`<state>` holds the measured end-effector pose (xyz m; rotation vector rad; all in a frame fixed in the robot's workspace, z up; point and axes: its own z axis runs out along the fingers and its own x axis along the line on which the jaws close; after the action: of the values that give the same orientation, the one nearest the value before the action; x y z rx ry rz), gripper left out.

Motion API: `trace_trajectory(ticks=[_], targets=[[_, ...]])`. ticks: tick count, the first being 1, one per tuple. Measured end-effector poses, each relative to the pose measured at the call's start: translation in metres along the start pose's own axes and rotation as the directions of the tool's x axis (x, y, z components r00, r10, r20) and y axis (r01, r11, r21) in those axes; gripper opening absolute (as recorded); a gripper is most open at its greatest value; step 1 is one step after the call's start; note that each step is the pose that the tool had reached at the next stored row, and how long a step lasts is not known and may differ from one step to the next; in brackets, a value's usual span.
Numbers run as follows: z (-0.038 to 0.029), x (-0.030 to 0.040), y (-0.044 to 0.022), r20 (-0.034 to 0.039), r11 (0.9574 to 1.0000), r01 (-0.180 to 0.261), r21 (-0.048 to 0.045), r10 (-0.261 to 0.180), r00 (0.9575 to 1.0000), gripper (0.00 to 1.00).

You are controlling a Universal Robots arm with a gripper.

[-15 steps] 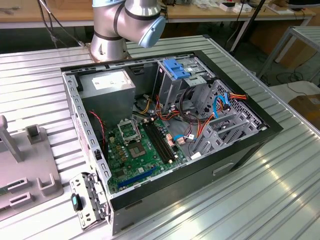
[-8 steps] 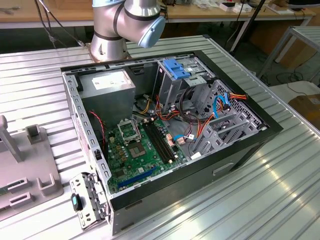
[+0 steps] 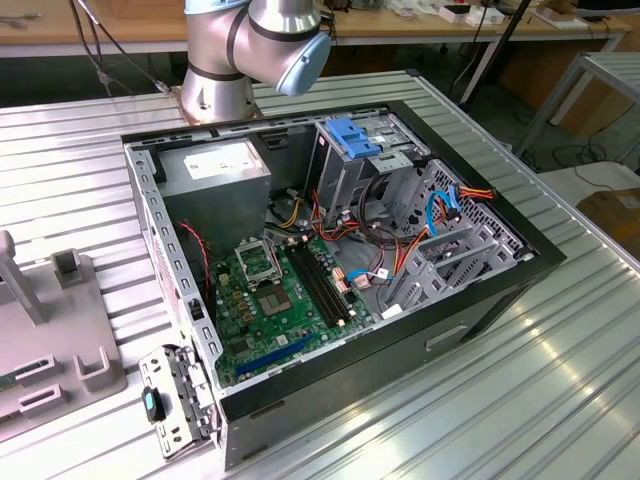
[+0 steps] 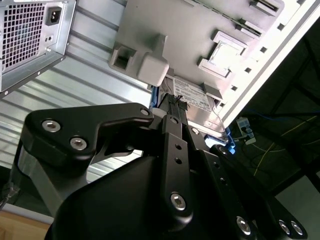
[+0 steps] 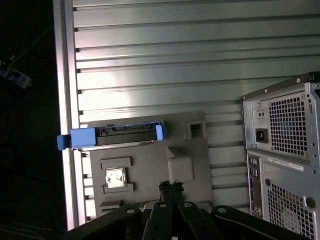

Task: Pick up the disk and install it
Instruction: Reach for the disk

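The pickup looks to be at the reach stage: the gripper (image 5: pixel 170 187), closed and empty, hangs above the grey holder (image 5: pixel 150 157) where the disk (image 5: pixel 119 136) stands on edge; grasping it would likely need opened jaws centred over the disk.

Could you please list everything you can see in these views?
Ribbed metal table: one, silver, under everything.
Open metal computer case: one, black, mid-table.
Motherboard: one, green, inside the case.
Boxy power supply: one, grey, inside the case.
Moulded plastic fixture tray: one, grey, on the table beside the case.
Flat grey-metal disk in blue plastic carrier: one, grey and blue, on the tray.
Robot arm: one, silver, beyond the case.
Gripper: one, black, over the tray.
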<state>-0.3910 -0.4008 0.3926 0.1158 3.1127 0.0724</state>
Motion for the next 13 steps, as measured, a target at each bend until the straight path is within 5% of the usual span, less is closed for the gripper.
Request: trace_trajectory(ticks=[5,13], targets=[[-0.0001,0.0084,-0.0006,0.0000,1.0000,0.000,0.0000,0.000,1.0000,0.11],[-0.0001,0.0088,-0.0006,0.0000,1.0000,0.000,0.0000,0.000,1.0000,0.11]])
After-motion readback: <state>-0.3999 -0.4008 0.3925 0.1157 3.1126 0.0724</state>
